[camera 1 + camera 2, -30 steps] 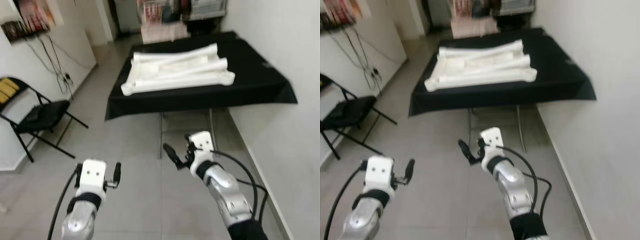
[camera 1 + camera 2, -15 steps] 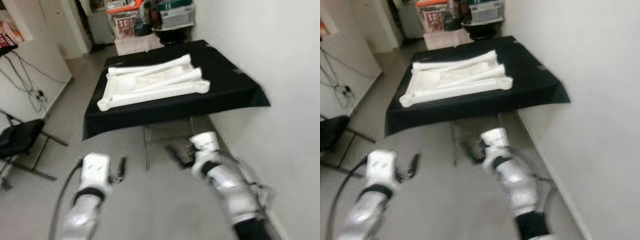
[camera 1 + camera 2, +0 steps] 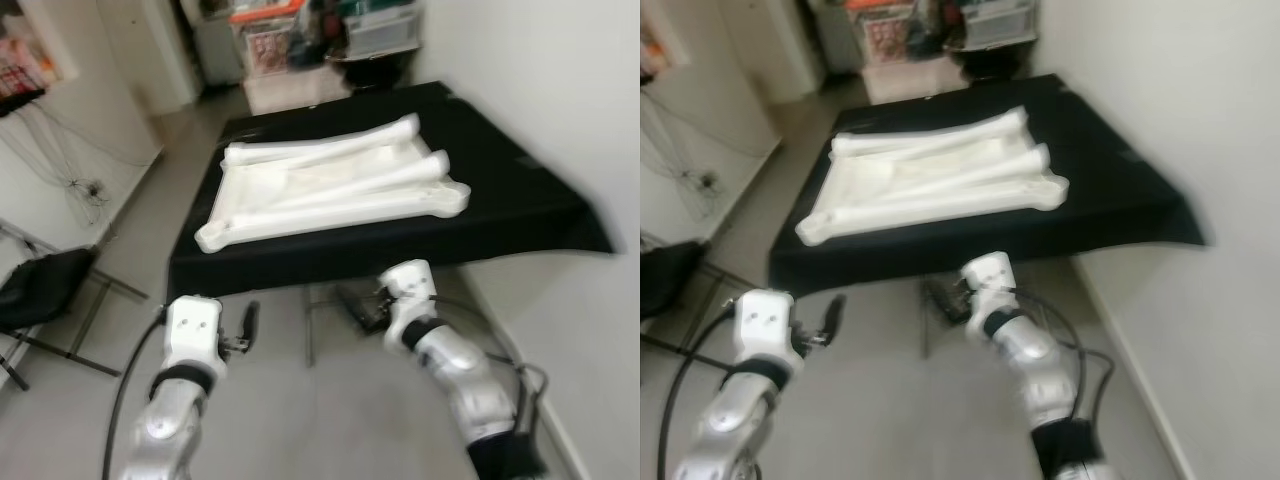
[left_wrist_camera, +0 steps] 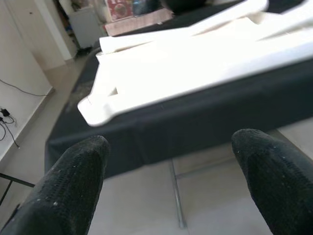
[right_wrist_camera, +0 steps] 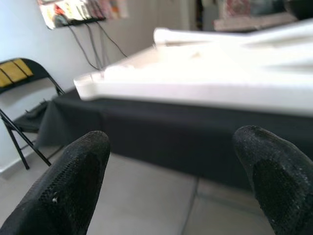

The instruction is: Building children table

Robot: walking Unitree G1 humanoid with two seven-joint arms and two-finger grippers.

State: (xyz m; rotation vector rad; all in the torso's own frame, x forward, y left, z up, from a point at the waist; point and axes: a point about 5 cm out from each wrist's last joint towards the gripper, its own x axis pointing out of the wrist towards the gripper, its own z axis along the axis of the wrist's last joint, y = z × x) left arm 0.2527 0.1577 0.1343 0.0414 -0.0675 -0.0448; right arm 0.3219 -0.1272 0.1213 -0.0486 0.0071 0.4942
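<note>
Facing white table parts [image 3: 330, 190] on black-draped table [image 3: 520, 190] — both claws [image 3: 250, 325] [image 3: 357, 305] gaping

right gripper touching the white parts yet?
Apart. In the left eye view the right gripper hangs over the floor, short of the black table where the white parts lie.

Silver arms, white wrist blocks, black cables, each claw [image 3: 247, 325] black-fingered.

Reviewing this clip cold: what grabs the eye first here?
The white table parts, a flat top with long legs laid across it, lie on a black-draped table against the right wall. Both grippers, left and right, are open, held short of the table's near edge. A black folding chair stands left.
</note>
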